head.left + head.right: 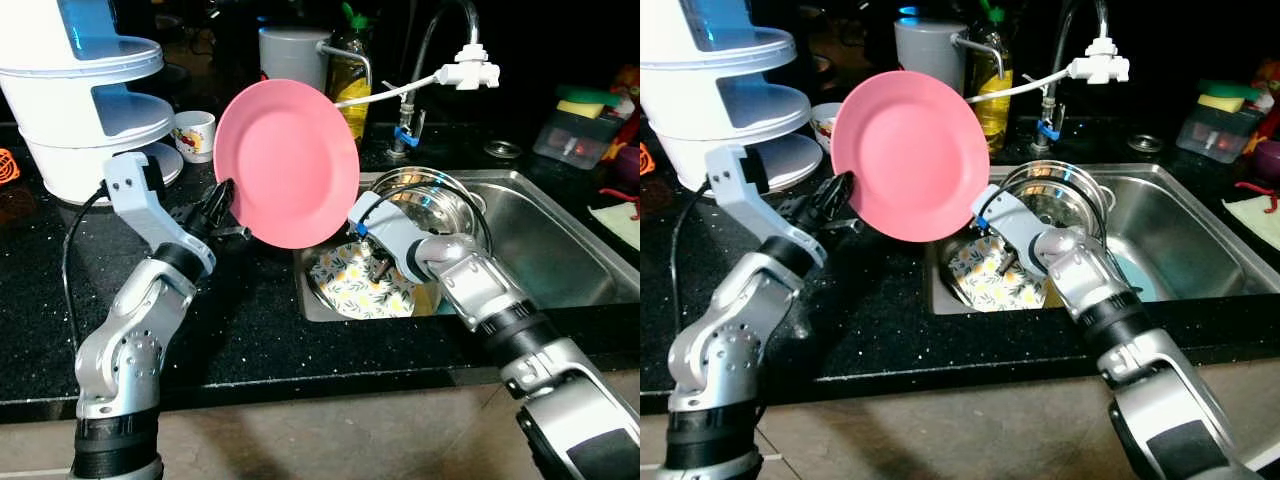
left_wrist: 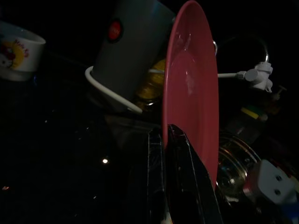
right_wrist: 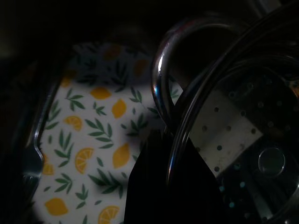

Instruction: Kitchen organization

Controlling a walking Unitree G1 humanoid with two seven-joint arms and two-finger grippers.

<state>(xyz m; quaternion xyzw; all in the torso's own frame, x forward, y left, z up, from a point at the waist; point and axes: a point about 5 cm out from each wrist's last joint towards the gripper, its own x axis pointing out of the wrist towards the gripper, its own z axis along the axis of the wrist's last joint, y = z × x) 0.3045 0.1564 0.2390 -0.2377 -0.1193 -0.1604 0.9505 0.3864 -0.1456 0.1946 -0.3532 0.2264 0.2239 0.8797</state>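
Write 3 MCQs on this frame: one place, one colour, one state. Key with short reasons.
1. Where does the lemon-print plate lie?
A. in the steel sink
B. on the black counter
C. in the white tiered rack

2. What colour is the round plate in the left gripper?
A. blue
B. pink
C. white

3. How is that plate held?
A. flat on the counter
B. on edge, lifted above the counter
C. face down in the sink

Key:
1 A: the lemon-print plate sits at the bottom of the steel sink, beside the perforated steel colander where the right gripper reaches.
2 B: the round plate is pink.
3 B: the left gripper pinches its rim, and the plate stands on edge in the air.
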